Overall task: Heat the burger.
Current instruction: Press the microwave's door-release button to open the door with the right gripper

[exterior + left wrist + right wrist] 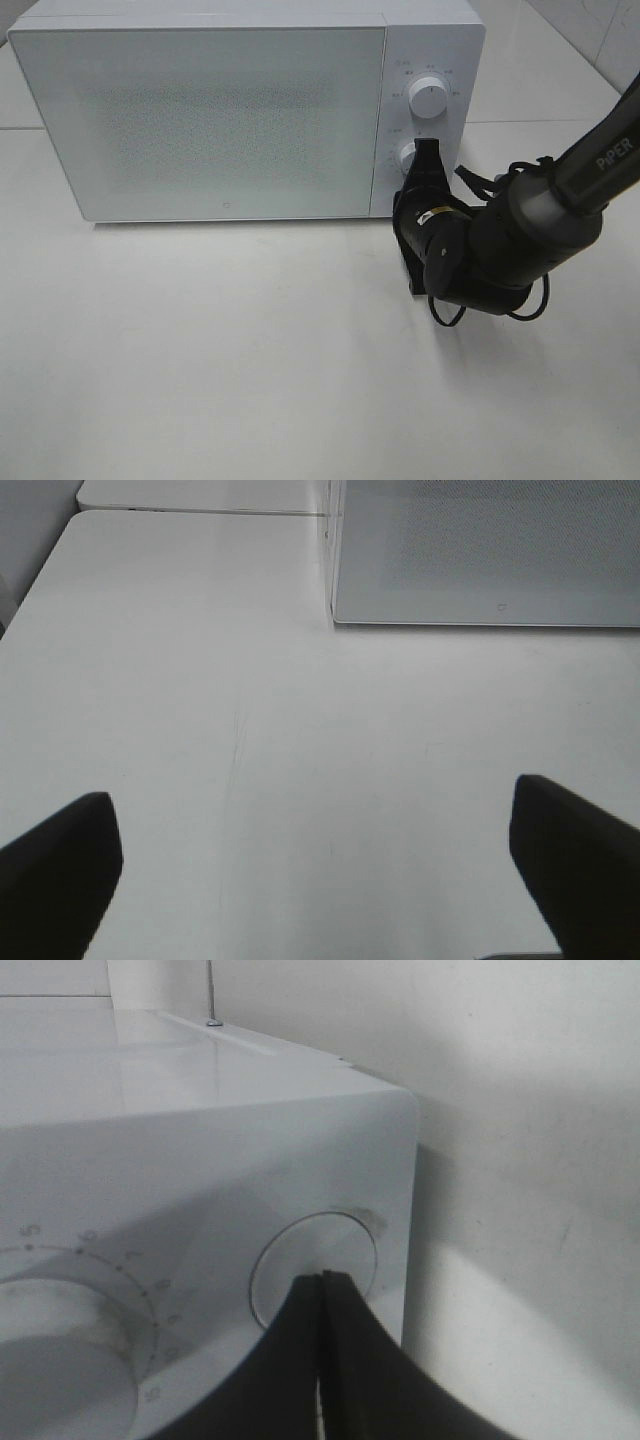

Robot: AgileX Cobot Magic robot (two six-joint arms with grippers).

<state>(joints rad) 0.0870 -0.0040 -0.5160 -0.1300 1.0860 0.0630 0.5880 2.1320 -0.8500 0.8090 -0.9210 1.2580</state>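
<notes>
Right gripper point(428, 148) pinched shut, tips just beside the microwave point(230, 110)'s lower knob point(406, 156); left gripper point(315, 815) gapes wide over the desk point(200, 680). The burger shows in no view, so its position cannot be told.

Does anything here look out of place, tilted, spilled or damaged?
Nothing stands out. The microwave stands straight on the table, door shut, no spill or damage visible. The right gripper, shut, is at its lower knob.

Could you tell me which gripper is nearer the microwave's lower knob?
Right. The right gripper, jaws shut, is at the knob; the left gripper hangs over the table before the door.
</notes>
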